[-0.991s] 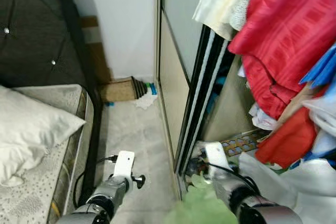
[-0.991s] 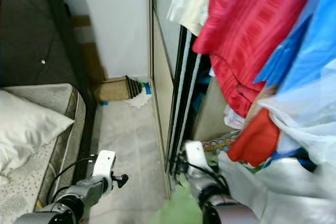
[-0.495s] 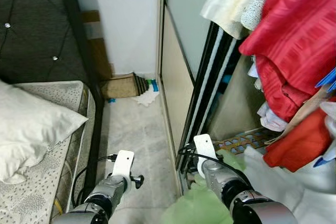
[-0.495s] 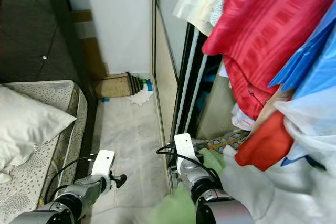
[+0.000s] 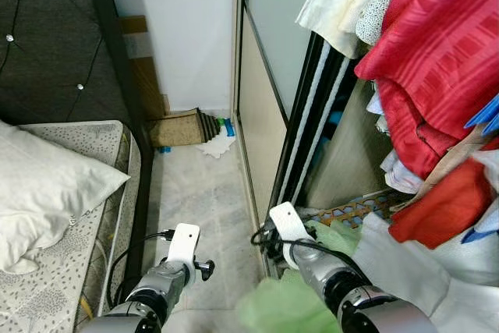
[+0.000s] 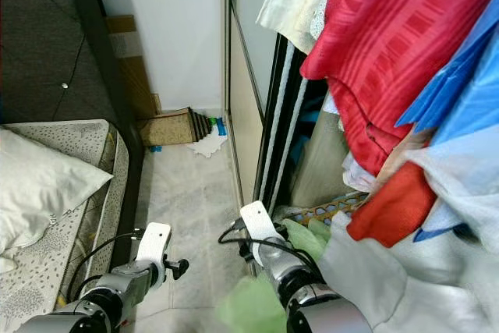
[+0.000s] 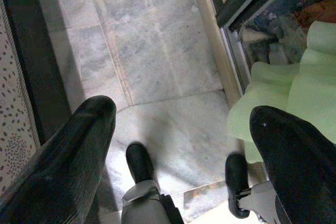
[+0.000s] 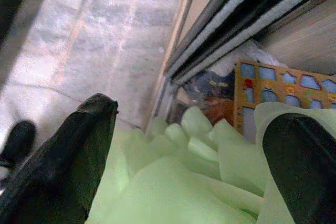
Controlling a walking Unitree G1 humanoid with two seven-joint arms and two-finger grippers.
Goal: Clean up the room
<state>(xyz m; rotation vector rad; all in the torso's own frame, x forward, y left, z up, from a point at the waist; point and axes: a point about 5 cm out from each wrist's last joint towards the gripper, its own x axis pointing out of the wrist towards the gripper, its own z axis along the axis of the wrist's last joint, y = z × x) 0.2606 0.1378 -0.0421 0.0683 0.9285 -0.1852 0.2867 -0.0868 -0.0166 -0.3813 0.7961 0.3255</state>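
Note:
A pale green cloth (image 8: 199, 177) lies bunched between the spread black fingers (image 8: 79, 156) of my right gripper (image 8: 189, 156), which is open. It hangs just above the wardrobe's sliding track (image 8: 173, 77). Seen from the head, that cloth (image 5: 284, 309) droops under my right arm (image 5: 335, 290) by the wardrobe opening. My left gripper (image 7: 184, 150) is open with nothing in it, over the marble floor (image 7: 152, 51) of the aisle. The green cloth (image 7: 283, 93) hangs beside it.
A bed (image 5: 54, 271) with a white pillow (image 5: 47, 193) and dark headboard lines the left. The wardrobe door (image 5: 261, 107) and hanging red (image 5: 437, 60), cream and blue clothes crowd the right. An orange puzzle board (image 8: 283, 87) lies inside. Cardboard (image 5: 183, 126) and white rags block the aisle's end.
My right arm has swung left, from inside the wardrobe opening toward the aisle, with the green cloth moving along. The camera shifted slightly. The left arm has stayed put.

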